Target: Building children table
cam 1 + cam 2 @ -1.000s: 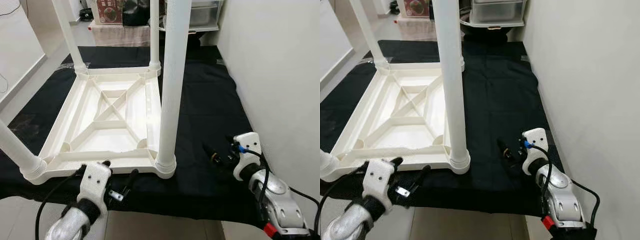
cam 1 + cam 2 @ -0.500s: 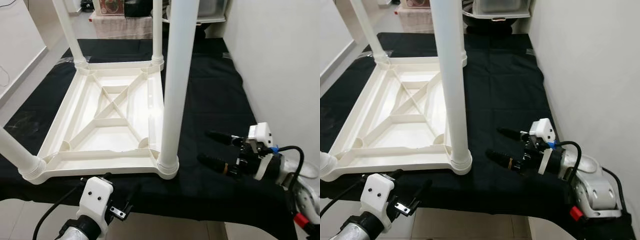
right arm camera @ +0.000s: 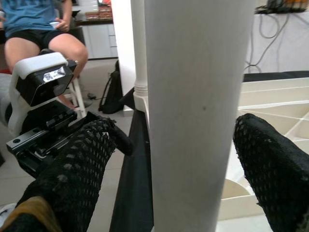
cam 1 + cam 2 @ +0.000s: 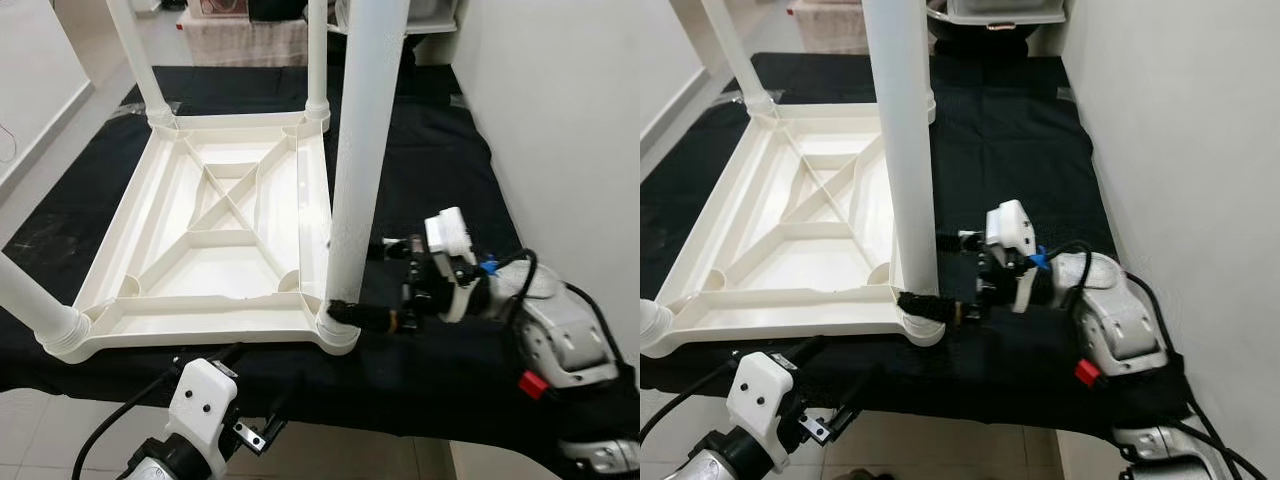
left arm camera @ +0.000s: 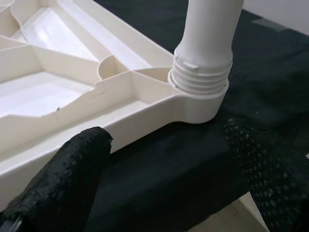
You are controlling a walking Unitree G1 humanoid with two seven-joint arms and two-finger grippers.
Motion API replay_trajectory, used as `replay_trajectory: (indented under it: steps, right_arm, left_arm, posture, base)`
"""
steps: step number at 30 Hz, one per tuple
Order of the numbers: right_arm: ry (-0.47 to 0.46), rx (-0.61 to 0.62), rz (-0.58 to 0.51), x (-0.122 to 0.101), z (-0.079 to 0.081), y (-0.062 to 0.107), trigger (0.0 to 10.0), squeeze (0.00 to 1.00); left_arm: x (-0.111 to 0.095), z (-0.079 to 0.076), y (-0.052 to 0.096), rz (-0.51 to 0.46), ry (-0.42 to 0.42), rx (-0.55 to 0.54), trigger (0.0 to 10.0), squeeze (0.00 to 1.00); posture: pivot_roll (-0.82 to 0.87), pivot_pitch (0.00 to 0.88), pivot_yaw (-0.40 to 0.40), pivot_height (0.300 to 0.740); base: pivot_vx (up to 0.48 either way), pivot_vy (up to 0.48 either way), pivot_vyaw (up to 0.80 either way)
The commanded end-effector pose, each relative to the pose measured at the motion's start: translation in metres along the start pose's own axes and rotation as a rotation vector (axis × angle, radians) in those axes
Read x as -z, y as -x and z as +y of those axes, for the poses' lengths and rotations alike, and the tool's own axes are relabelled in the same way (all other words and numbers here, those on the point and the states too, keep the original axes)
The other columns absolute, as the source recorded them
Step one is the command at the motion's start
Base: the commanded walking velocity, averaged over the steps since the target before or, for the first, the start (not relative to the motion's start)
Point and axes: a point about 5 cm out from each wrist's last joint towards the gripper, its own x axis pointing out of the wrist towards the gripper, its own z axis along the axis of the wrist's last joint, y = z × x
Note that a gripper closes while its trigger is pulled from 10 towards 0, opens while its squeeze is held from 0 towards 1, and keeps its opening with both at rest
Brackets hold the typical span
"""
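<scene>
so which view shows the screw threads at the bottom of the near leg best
The left wrist view: the threads sit close and sharp where the near leg meets its socket. Both eye views show that joint small; the right wrist view shows plain leg shaft.

white table (image 4: 215, 240) upside down, 4 legs (image 4: 362, 150) upright

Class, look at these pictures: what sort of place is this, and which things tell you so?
Probably a room in a home: a tiled floor, a black mat spread beside a white wall, and a white plastic children's table lying upside down on it for assembly.
</scene>
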Motion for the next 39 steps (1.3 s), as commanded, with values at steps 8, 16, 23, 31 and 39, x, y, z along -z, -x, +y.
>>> replay_trajectory:
  steps: [8, 16, 23, 31, 39]
  right_arm:
    - [-0.02, -0.14, 0.061, 0.01, 0.007, -0.012, 4.1, 0.0]
    - [-0.022, -0.084, 0.068, 0.022, 0.009, -0.02, 0.0, 0.0]
    - [-0.062, 0.144, 0.142, 0.039, 0.015, -0.009, 0.0, 0.0]
    - [-0.195, 1.248, 0.316, 0.073, 0.022, 0.049, 0.0, 0.0]
    - [-0.202, 1.432, 0.417, 0.074, 0.023, 0.076, 0.0, 0.0]
  left_arm:
    - [0.001, -0.005, 0.005, 0.0, 0.01, 0.023, 10.0, 0.0]
    - [0.0, -0.006, 0.007, -0.002, 0.018, 0.035, 10.0, 0.0]
    - [0.0, -0.007, 0.005, -0.005, 0.02, 0.046, 10.0, 0.0]
    - [0.001, -0.004, 0.004, -0.009, 0.02, 0.045, 10.0, 0.0]
    - [0.003, -0.005, -0.001, -0.01, 0.018, 0.08, 10.0, 0.0]
  posture:
    - [0.06, 0.223, -0.019, 0.74]
    - [0.06, 0.229, -0.017, 0.74]
    - [0.06, 0.231, -0.024, 0.74]
    - [0.03, 0.233, -0.022, 0.74]
    - [0.02, 0.205, -0.022, 0.74]
  base:
    - [0.0, 0.0, 0.0]
    - [0.0, 0.0, 0.0]
    - [0.0, 0.0, 0.0]
    - [0.0, 0.0, 0.0]
    - [0.0, 0.0, 0.0]
